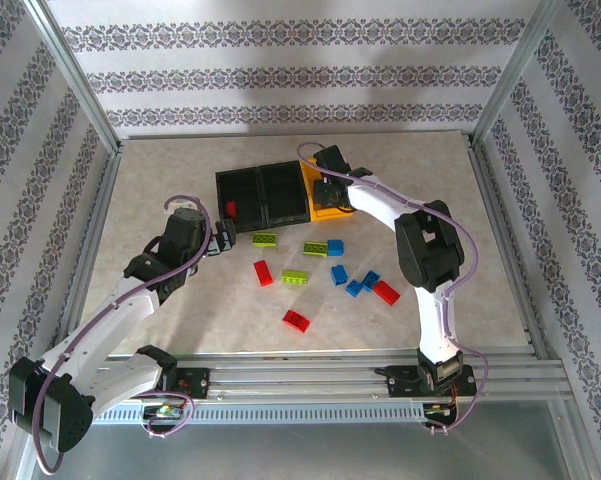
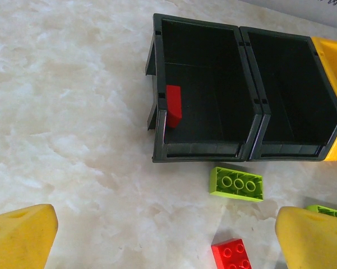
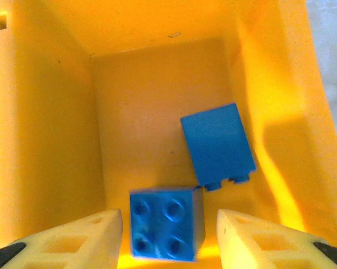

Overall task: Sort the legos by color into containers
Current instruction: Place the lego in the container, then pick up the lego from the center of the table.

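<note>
Three containers stand joined in a row: two black bins (image 1: 280,190) and a yellow-orange bin (image 1: 327,211) on the right. My right gripper (image 3: 169,232) hangs open inside the yellow bin (image 3: 45,123), with a blue lego (image 3: 165,224) lying free between its fingers, a gap on each side. A second blue lego (image 3: 216,140) lies on its side beyond it. The left black bin (image 2: 157,84) holds one red lego (image 2: 174,105). My left gripper (image 2: 167,241) is wide open above the table, near a lime green lego (image 2: 237,183) and a red lego (image 2: 231,255).
Loose legos lie scattered in front of the bins: green ones (image 1: 265,239) (image 1: 295,278), red ones (image 1: 263,272) (image 1: 296,320) (image 1: 385,291) and a blue cluster (image 1: 355,284). Metal frame rails bound the table at the left, right and front.
</note>
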{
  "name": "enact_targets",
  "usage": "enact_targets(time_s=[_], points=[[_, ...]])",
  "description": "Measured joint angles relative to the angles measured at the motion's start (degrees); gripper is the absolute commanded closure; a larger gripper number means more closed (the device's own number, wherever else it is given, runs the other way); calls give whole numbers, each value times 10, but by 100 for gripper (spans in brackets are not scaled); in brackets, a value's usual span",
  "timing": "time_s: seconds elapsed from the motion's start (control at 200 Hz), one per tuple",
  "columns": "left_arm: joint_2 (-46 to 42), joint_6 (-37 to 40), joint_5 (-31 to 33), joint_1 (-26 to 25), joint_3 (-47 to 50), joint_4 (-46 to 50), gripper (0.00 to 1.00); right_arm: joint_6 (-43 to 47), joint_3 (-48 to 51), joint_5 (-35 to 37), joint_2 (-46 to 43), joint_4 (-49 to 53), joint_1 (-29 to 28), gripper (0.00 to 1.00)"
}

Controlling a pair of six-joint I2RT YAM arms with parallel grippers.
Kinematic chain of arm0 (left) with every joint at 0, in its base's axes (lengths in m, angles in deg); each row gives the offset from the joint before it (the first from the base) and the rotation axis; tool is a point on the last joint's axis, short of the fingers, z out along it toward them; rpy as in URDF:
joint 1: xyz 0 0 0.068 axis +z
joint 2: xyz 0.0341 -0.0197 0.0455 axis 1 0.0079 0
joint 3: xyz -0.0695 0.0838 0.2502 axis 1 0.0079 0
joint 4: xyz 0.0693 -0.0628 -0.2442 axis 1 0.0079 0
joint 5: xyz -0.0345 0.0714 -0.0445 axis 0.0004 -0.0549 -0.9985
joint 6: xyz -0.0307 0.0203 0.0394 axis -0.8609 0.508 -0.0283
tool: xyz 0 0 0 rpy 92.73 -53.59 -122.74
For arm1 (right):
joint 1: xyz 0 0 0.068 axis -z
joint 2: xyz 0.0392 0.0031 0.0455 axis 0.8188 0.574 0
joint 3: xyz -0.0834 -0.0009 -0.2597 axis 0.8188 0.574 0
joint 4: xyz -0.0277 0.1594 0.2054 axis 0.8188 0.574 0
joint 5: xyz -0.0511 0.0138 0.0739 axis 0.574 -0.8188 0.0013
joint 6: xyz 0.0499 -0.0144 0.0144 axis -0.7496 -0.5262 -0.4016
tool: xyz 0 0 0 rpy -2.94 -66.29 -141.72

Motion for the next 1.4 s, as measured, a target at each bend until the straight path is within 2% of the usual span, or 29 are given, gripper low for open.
enact_targets(time_s=[0.265,0.425,0.715,0.899,0.984,1.399], points=[[0,0,-16,0,4,0,0,0,0,-2,-5,0,0,46],[10,-2,-26,-6,7,0,0,0,22,-7,-49,-3,0,43],[73,-26,-28,-73,25,-2,0,-10,105,-5,-159,-22,-3,35],[118,-42,-22,-115,25,-7,0,-30,184,1,-218,-28,-9,21],[140,-49,-13,-131,25,-9,0,-50,221,6,-244,-28,-9,2],[247,-62,12,-158,-18,-9,0,-111,364,37,-384,-8,-24,2]])
